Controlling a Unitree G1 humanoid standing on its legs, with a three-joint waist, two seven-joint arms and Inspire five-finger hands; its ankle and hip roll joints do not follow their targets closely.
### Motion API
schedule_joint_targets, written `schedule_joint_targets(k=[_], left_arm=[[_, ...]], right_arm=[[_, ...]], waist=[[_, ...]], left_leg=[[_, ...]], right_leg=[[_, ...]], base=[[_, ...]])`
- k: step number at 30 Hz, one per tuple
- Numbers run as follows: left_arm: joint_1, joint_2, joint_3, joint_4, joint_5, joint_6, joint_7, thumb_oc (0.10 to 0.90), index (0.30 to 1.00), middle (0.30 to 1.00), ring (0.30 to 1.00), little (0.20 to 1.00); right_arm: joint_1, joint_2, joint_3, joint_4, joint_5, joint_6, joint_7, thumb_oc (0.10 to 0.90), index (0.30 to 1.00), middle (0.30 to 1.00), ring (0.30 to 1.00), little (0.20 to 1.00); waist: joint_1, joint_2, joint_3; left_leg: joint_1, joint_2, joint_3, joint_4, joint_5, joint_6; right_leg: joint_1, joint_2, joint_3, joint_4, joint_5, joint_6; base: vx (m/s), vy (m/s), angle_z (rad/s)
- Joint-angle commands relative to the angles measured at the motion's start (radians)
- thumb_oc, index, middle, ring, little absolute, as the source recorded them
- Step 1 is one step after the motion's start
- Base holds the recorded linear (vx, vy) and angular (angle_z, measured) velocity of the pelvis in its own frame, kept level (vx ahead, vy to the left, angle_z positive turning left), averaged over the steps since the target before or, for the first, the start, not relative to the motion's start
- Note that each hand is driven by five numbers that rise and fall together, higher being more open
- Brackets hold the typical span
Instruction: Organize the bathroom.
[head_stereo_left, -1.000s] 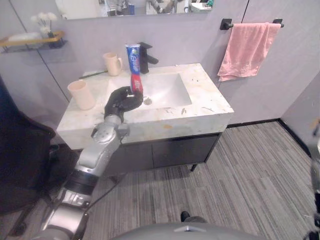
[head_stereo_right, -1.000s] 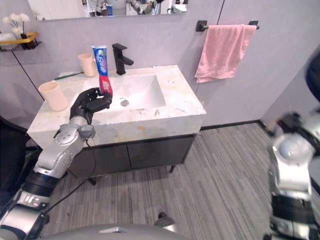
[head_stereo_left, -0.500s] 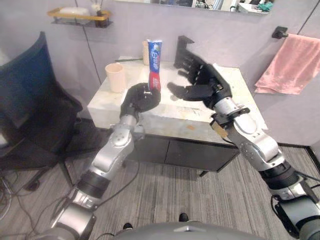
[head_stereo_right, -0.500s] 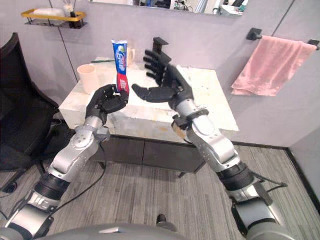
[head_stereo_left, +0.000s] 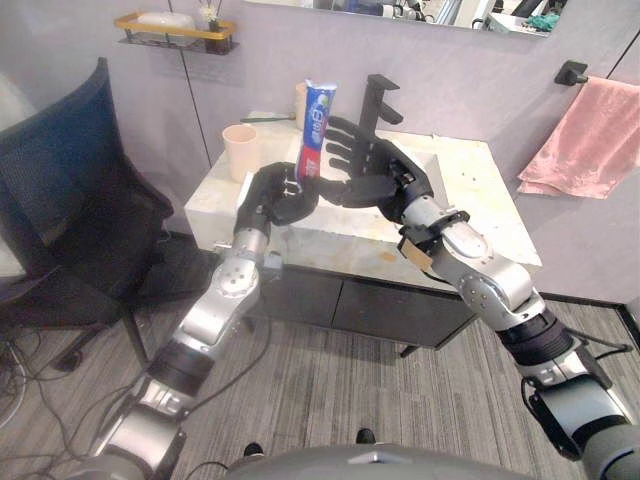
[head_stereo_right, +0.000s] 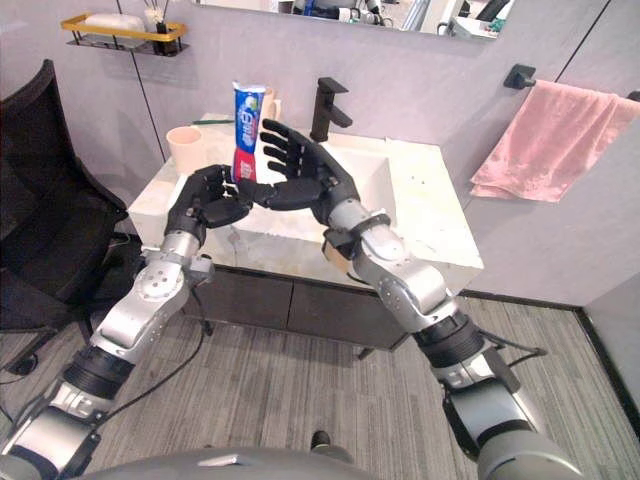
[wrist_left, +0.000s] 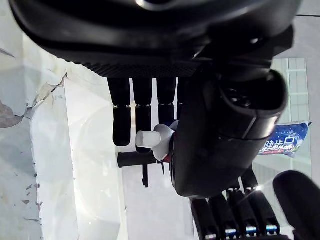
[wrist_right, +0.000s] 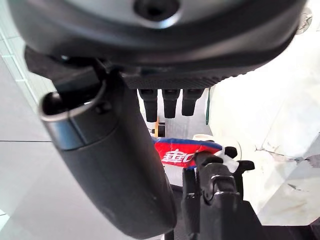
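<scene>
So closest to the camera you've got both arms reaching out over the front edge of the marble vanity top (head_stereo_left: 470, 215). The left hand (head_stereo_left: 272, 193) is curled up tight around the bottom, red end of a toothpaste tube (head_stereo_left: 314, 122), gripping it near the white cap so the tube stands upright, blue end pointing up. In the left wrist view you can see that white cap poking out between the curled fingers (wrist_left: 122, 120) and the thumb.

The right hand (head_stereo_left: 362, 172) is just beside it, fingers spread and pretty much straight, palm facing the tube. It's open wide and right up next to the tube's right side, thumb down near the left hand's knuckles. Can't really tell if it's actually touching the tube or just a hair off it. Nothing is in its grasp.

Past the hands, a beige cup (head_stereo_left: 241, 151) sits on the left part of the counter, and a second cup (head_stereo_right: 269, 103) is further back near the wall. The black faucet (head_stereo_right: 327, 107) stands behind the white sink basin (head_stereo_right: 369, 175).

Further back, a pink towel (head_stereo_left: 587, 140) hangs on a bar on the right wall, a yellow shelf (head_stereo_left: 174, 29) is mounted up on the left, and a dark office chair (head_stereo_left: 70, 195) sits off to the left of the vanity.
</scene>
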Motion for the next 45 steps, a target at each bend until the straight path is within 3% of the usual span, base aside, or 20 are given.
schedule_joint_targets(k=[1,16,17,18,19,20,31,37,40,41,42,45], left_arm=[[-0.174,0.006,-0.019,-0.031,0.051,-0.175,-0.001,0.4,0.3,0.3,0.3,0.3],[-0.116,0.015,-0.001,-0.011,0.055,-0.201,-0.011,0.4,0.3,0.3,0.3,0.3],[-0.109,0.02,0.006,-0.009,0.053,-0.205,-0.013,0.4,0.3,0.3,0.3,0.3],[-0.106,0.021,0.008,-0.007,0.053,-0.206,-0.016,0.4,0.3,0.3,0.3,0.3],[-0.104,0.023,0.009,-0.007,0.052,-0.207,-0.015,0.4,0.3,0.3,0.3,0.3],[-0.103,0.023,0.011,-0.009,0.051,-0.206,-0.016,0.4,0.3,0.3,0.3,0.3],[-0.097,0.021,0.022,-0.006,0.057,-0.212,-0.001,0.4,0.3,0.3,0.3,0.3],[-0.09,0.023,0.032,-0.002,0.051,-0.216,0.023,0.4,0.3,0.3,0.3,0.3],[-0.084,0.022,0.049,-0.007,0.049,-0.219,0.038,0.574,0.561,0.561,0.561,0.561],[-0.076,0.022,0.057,-0.013,0.049,-0.216,0.048,0.753,0.829,0.829,0.829,0.829],[-0.074,0.023,0.059,-0.015,0.048,-0.215,0.049,0.8,0.9,0.9,0.9,0.9],[-0.033,0.031,0.091,-0.039,0.031,-0.22,0.047,0.8,0.9,0.9,0.9,0.9]], right_arm=[[-0.226,0.039,-0.047,-0.001,-0.005,-0.092,-0.021,0.8,0.9,0.9,0.9,0.9],[-0.323,0.06,-0.038,0.016,-0.014,-0.09,-0.064,0.8,0.9,0.9,0.9,0.9],[-0.32,0.059,-0.04,0.012,-0.011,-0.082,-0.065,0.675,0.712,0.712,0.712,0.712],[-0.32,0.06,-0.039,0.013,-0.011,-0.078,-0.067,0.621,0.632,0.632,0.632,0.632],[-0.318,0.06,-0.037,0.016,-0.015,-0.077,-0.067,0.53,0.495,0.495,0.495,0.495],[-0.316,0.06,-0.039,0.017,-0.016,-0.072,-0.064,0.4,0.3,0.3,0.3,0.3],[-0.305,0.072,-0.028,0.032,-0.043,-0.059,-0.043,0.4,0.3,0.3,0.3,0.3],[-0.307,0.064,-0.028,0.041,-0.106,-0.086,-0.026,0.4,0.3,0.3,0.3,0.3],[-0.322,0.053,-0.031,0.05,-0.181,-0.123,-0.021,0.4,0.3,0.3,0.3,0.3],[-0.327,0.047,-0.034,0.05,-0.205,-0.14,-0.023,0.4,0.3,0.3,0.3,0.3],[-0.328,0.045,-0.035,0.05,-0.213,-0.144,-0.023,0.4,0.3,0.3,0.3,0.3],[-0.347,0.019,-0.053,0.051,-0.278,-0.181,-0.05,0.4,0.3,0.3,0.3,0.3]], waist=[[0.02,0.025,-0.052],[0.045,0.025,-0.058],[0.046,0.025,-0.058],[0.048,0.025,-0.059],[0.049,0.025,-0.058],[0.05,0.025,-0.057],[0.052,0.025,-0.056],[0.057,0.022,-0.053],[0.066,0.02,-0.052],[0.072,0.02,-0.051],[0.073,0.019,-0.051],[0.101,0.014,-0.047]], left_leg=[[0.044,-0.046,-0.02,0.004,-0.117,0.04],[0.043,-0.04,-0.036,0.004,-0.116,0.034],[0.044,-0.04,-0.038,0.004,-0.117,0.034],[0.044,-0.039,-0.039,0.004,-0.116,0.034],[0.045,-0.04,-0.041,0.004,-0.117,0.034],[0.044,-0.039,-0.042,0.004,-0.116,0.034],[0.043,-0.037,-0.046,0.004,-0.114,0.032],[0.043,-0.038,-0.05,0.004,-0.115,0.033],[0.042,-0.044,-0.06,0.004,-0.116,0.036],[0.041,-0.047,-0.066,0.004,-0.117,0.037],[0.04,-0.048,-0.067,0.004,-0.117,0.038],[0.032,-0.06,-0.091,0.004,-0.118,0.042]], right_leg=[[0.022,0.002,-0.002,0.005,-0.051,0.036],[0.027,0.003,-0.006,0.005,-0.055,0.031],[0.028,0.002,-0.008,0.006,-0.055,0.031],[0.029,0.002,-0.009,0.006,-0.055,0.031],[0.03,0.001,-0.011,0.006,-0.055,0.031],[0.03,0.001,-0.013,0.006,-0.055,0.031],[0.031,-0.002,-0.016,0.003,-0.053,0.032],[0.034,-0.007,-0.018,0.004,-0.055,0.033],[0.038,-0.009,-0.024,0.006,-0.057,0.033],[0.039,-0.012,-0.028,0.007,-0.057,0.034],[0.04,-0.013,-0.029,0.008,-0.057,0.034],[0.042,-0.028,-0.041,0.013,-0.05,0.035]], base=[[0.0,0.0,0.0],[0.0,0.0,0.02],[0.0,0.0,0.0],[0.0,0.0,0.0],[0.0,-0.004,0.04],[0.0,-0.003,0.03],[0.0,0.0,0.0],[0.0,0.007,0.0],[-0.01,0.062,0.03],[-0.01,0.05,0.04],[-0.02,0.078,0.05],[-0.02,0.082,0.1]])
